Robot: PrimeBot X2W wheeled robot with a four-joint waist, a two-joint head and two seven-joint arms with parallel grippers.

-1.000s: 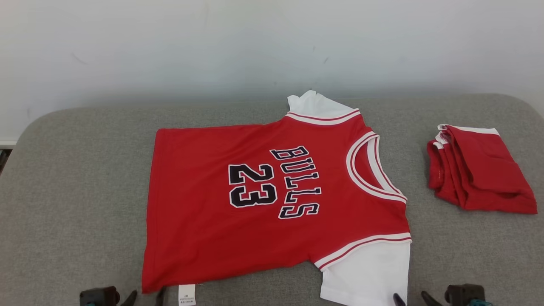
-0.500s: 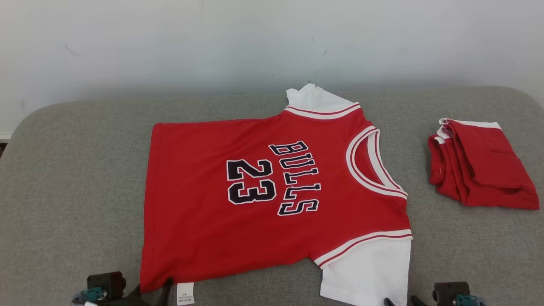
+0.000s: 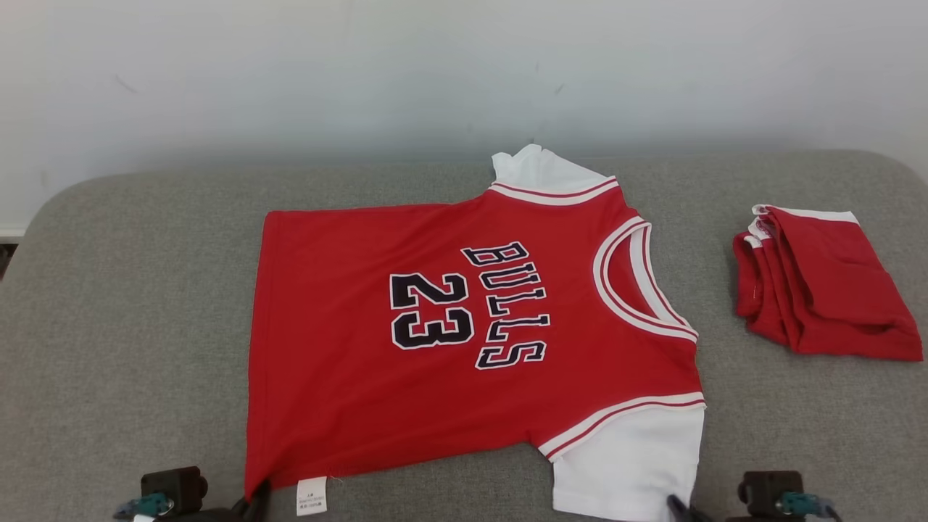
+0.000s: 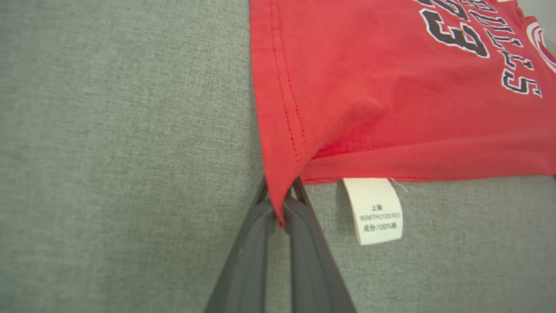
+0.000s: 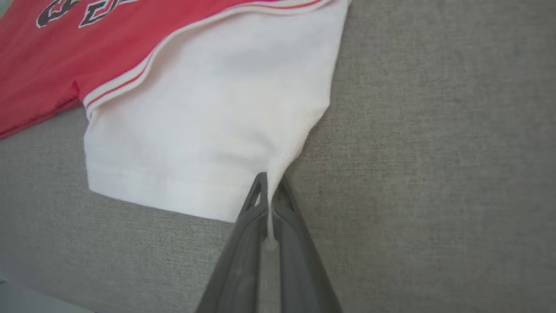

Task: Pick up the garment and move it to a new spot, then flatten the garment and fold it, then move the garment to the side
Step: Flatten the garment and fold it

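The garment (image 3: 471, 341) is a red jersey with white sleeves and "BULLS 23" on it, spread flat on the grey cushion with its neck to the right. At its near-left hem corner (image 4: 280, 204), my left gripper (image 3: 254, 496) (image 4: 279, 198) is shut on the red cloth, beside a white care label (image 4: 377, 211). My right gripper (image 3: 681, 505) (image 5: 269, 193) is shut on the near corner of the white sleeve (image 5: 208, 130), whose cloth puckers into the fingers.
A second red garment (image 3: 823, 286) lies folded at the right of the grey cushion (image 3: 123, 326). A pale wall (image 3: 435, 72) rises just behind the cushion's far edge. Bare cushion lies left of the jersey.
Both grippers have gone from open to shut, the left on the hem corner and the right on the sleeve corner. The head camera shifted slightly; the jersey has stayed in place.
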